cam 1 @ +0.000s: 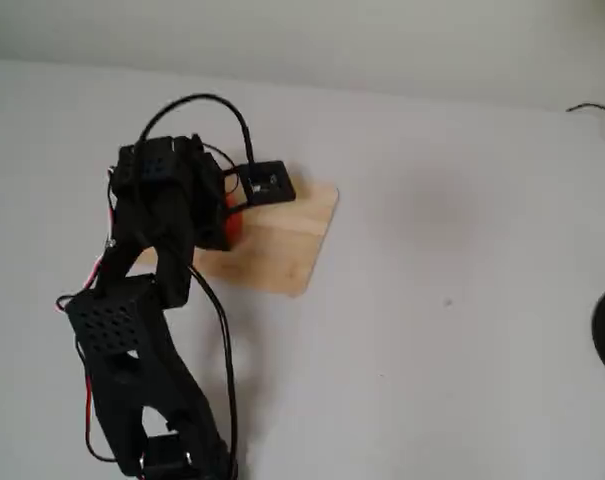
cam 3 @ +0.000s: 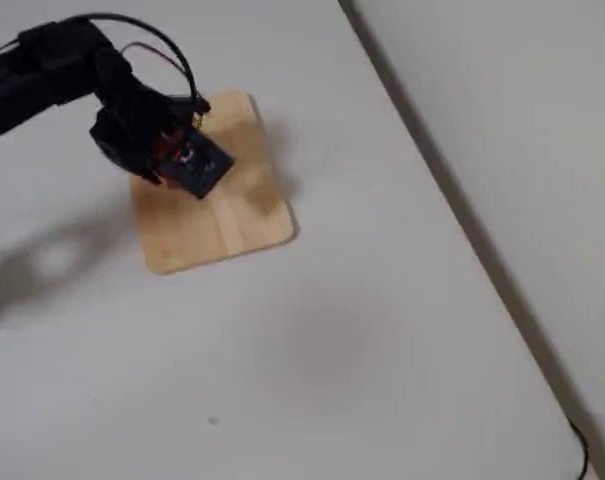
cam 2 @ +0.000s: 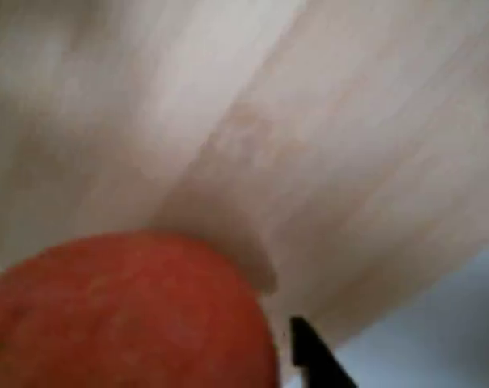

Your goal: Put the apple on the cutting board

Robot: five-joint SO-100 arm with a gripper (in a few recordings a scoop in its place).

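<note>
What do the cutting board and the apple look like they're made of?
The cutting board looks like pale unvarnished wood: matte, with lengthwise plank stripes. The apple is smooth, red-orange with a dull sheen; real fruit or plastic, the blurry wrist view can't settle.

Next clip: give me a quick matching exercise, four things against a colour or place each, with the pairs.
Things:
1. apple
2. board
3. arm
4. table

Descriptions:
A. black, with cables along it
B. white, bare surface under everything
C. red, close at the bottom of the wrist view, over the wood
D. light wood, partly covered by the arm in both fixed views

Pairs: 1-C, 2-D, 3-A, 4-B
</note>
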